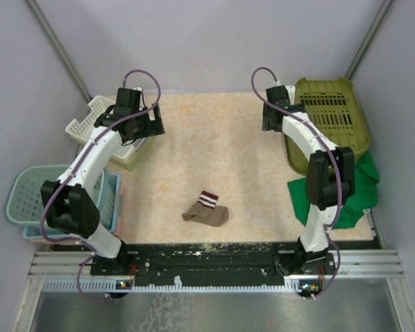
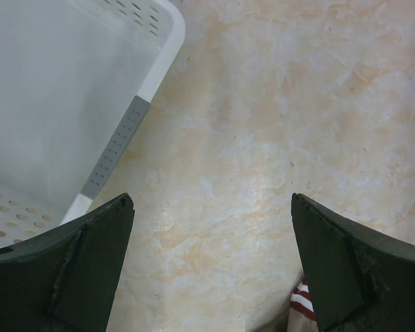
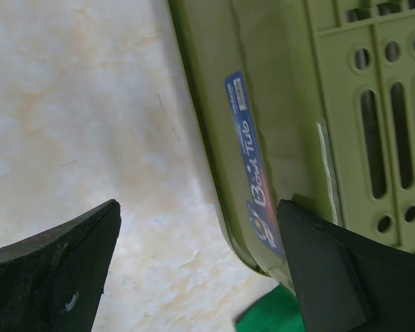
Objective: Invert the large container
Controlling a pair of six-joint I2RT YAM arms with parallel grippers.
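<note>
The large container is an olive-green slotted tub (image 1: 328, 121) at the table's far right, its slotted flat face turned up. In the right wrist view its side wall with a blue sticker (image 3: 297, 104) fills the right half. My right gripper (image 1: 273, 117) is open just left of the tub. In its wrist view the gripper (image 3: 199, 207) has one finger over the tub's edge and the other over bare table, holding nothing. My left gripper (image 1: 142, 121) is open and empty at the far left, in its wrist view (image 2: 211, 200) over bare table.
A white perforated basket (image 1: 90, 121) (image 2: 69, 90) stands beside the left gripper, with a pale yellow-green basket (image 1: 135, 152) next to it. Stacked blue baskets (image 1: 34, 197) sit at the near left. A striped brown sock (image 1: 206, 211) (image 2: 303, 301) lies mid-table. A green cloth (image 1: 353, 194) (image 3: 270, 315) lies near the tub.
</note>
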